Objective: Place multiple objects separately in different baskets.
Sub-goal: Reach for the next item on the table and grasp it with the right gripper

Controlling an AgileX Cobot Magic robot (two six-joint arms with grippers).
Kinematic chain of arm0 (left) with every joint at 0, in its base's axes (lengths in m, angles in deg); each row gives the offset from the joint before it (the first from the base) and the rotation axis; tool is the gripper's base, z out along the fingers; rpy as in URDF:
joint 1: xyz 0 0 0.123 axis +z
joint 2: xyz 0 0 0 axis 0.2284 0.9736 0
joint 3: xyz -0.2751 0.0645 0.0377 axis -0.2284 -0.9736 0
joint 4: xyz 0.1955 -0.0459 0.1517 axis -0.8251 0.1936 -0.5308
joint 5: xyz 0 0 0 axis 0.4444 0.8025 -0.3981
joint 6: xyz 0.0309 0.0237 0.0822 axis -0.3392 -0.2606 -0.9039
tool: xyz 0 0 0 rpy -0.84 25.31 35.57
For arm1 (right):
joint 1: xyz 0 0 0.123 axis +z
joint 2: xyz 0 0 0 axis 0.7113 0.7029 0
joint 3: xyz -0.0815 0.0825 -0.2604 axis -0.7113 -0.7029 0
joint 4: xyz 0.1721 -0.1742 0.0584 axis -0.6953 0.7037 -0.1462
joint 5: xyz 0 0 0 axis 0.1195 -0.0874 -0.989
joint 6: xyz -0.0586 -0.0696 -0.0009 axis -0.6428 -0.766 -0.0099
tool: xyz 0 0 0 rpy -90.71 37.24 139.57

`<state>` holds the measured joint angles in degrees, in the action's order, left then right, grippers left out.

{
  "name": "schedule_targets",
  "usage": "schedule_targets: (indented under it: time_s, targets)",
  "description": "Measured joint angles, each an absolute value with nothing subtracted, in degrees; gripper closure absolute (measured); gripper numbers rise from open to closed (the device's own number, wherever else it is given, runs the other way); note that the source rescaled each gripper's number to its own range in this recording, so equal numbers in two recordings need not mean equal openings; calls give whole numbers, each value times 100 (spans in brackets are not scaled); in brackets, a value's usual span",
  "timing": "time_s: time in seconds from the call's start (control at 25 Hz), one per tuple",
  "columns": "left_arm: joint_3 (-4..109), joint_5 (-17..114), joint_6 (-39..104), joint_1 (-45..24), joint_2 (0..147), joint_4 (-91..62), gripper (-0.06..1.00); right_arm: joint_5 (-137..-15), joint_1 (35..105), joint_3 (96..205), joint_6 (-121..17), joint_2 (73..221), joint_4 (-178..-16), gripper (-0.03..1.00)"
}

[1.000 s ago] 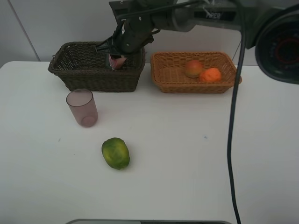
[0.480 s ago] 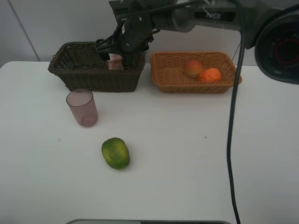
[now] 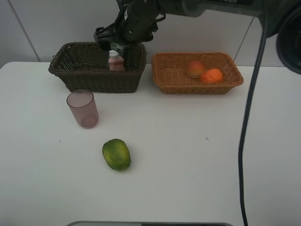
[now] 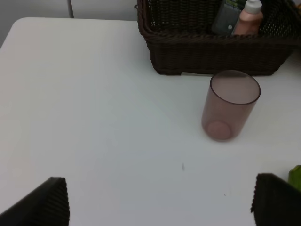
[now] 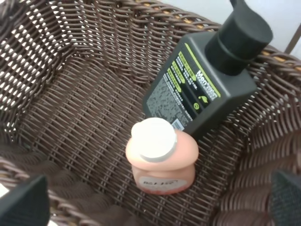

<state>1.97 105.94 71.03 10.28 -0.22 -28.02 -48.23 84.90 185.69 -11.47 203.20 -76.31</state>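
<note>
My right gripper (image 3: 111, 39) is open and empty, just above the dark brown basket (image 3: 70, 73). The pink white-capped bottle (image 3: 114, 61) stands upright inside that basket, free of the fingers. In the right wrist view the pink bottle (image 5: 160, 160) stands beside the dark grey flat bottle (image 5: 202, 84), which leans on the basket wall (image 5: 70, 94). The orange-tan basket (image 3: 169, 81) holds the peach-like fruit (image 3: 194, 68) and the orange (image 3: 212, 75). The mauve cup (image 3: 83, 108) and the green fruit (image 3: 116, 154) sit on the table. My left gripper (image 4: 160, 207) is open, short of the cup (image 4: 230, 104).
The white table (image 3: 197, 155) runs to a pale wall behind the baskets. The right arm's dark cable (image 3: 245, 141) hangs down on the right side. The left wrist view shows the dark basket (image 4: 197, 56) behind the cup and a sliver of the green fruit (image 4: 296, 176).
My right gripper has let go of the pink bottle, which now stands in the dark basket. The gripper has lifted up and away from it.
</note>
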Motion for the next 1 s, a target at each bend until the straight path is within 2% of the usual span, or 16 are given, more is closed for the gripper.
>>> schedule_targets:
  time_s: [1.0]
  targets:
    - [197,10594,7103,1028,-22,-2802,-5,-1940,8927,18569,-2304,19182,-7999,-1]
